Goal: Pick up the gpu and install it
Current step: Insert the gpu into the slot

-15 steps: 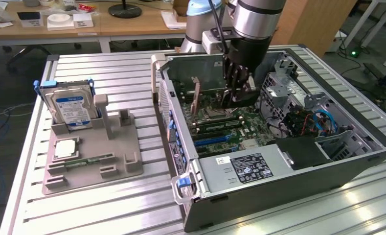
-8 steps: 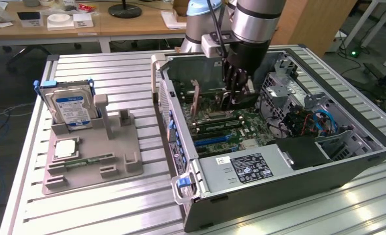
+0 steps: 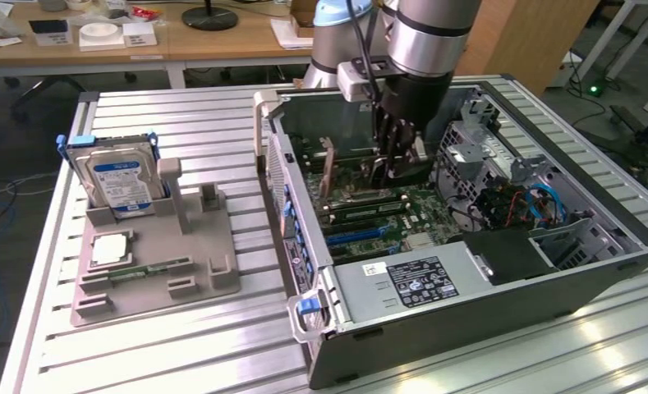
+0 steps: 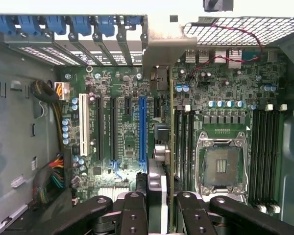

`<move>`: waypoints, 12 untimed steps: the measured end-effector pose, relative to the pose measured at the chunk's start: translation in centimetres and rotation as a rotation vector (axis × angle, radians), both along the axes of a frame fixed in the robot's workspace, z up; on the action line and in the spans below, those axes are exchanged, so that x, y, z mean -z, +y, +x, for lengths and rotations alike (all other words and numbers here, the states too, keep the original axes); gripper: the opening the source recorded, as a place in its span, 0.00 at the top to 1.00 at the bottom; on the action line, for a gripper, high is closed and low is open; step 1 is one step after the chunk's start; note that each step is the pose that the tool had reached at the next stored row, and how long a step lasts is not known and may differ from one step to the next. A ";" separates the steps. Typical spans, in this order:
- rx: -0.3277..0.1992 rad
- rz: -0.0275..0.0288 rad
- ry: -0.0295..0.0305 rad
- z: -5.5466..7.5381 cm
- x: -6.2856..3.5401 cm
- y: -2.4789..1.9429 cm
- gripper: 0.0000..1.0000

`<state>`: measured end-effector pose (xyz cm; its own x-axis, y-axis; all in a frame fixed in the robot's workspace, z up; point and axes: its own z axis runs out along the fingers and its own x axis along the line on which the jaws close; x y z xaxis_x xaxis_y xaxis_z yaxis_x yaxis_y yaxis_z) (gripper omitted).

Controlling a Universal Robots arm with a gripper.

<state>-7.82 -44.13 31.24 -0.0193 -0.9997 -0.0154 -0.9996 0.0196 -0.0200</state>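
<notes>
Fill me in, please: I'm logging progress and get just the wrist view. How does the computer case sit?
Observer: The case lies on its side, open side up, on a slatted metal table.
Operator: And the arm?
Observer: It reaches down from above, with the end effector inside the case.
Operator: I see the gpu gripped edge-on. Anything outside the case?
Observer: A grey stand at the exterior view's left of the case holds an upright hard drive with a blue label.
</notes>
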 end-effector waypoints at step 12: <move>0.002 0.0011 0.0003 -0.1 0.25 0.00 0.72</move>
